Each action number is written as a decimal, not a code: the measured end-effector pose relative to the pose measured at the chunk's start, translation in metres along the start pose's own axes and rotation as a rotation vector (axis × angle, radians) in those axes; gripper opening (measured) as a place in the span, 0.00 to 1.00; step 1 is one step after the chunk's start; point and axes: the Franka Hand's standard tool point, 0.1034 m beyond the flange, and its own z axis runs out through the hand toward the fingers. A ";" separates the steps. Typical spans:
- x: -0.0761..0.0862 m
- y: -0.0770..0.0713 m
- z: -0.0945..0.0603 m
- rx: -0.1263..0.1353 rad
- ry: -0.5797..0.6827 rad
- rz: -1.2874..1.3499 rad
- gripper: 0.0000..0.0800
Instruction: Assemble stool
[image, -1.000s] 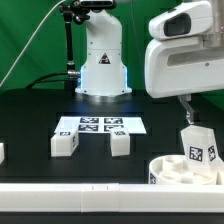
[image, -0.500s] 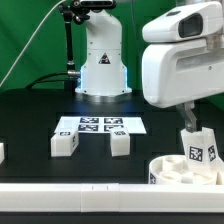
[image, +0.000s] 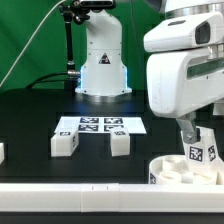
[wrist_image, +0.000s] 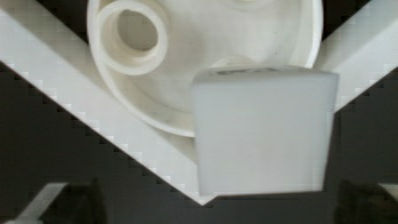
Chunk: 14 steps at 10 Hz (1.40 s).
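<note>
The long white border rail (image: 90, 196) runs along the table's near edge. In the wrist view two white rail arms meet in a corner. The seat (image: 172, 172) lies tucked into that corner, close against both arms, at the exterior view's right. That leaves little room on the near side and to the right. The bare black table (image: 30, 120) opens toward the exterior view's left and farther back.

An upright leg (image: 201, 150) stands on the far right part of the seat, its tags facing the exterior camera. Whether it sits in a socket cannot be told. A round hole (wrist_image: 135, 30) shows in the seat just beside it.

The gripper (image: 198, 131) hangs over this leg with its fingers (wrist_image: 50, 200) spread, one on each side of the block. In the wrist view a dark gap separates each finger from the block, so it pinches nothing.

Farther back and to the exterior view's left, a left block leg (image: 66, 144) and a right block leg (image: 120, 143) sit apart on the table. Both are just near of the marker board (image: 100, 126). A cut-off leg (image: 2, 152) shows at the left edge of the exterior view. The robot base (image: 103, 70) stands farthest back.
</note>
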 end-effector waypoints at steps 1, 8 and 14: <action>0.000 -0.002 0.002 -0.001 0.000 0.003 0.81; -0.005 -0.007 0.012 -0.003 -0.004 0.014 0.80; -0.006 -0.005 0.012 -0.003 -0.003 0.187 0.42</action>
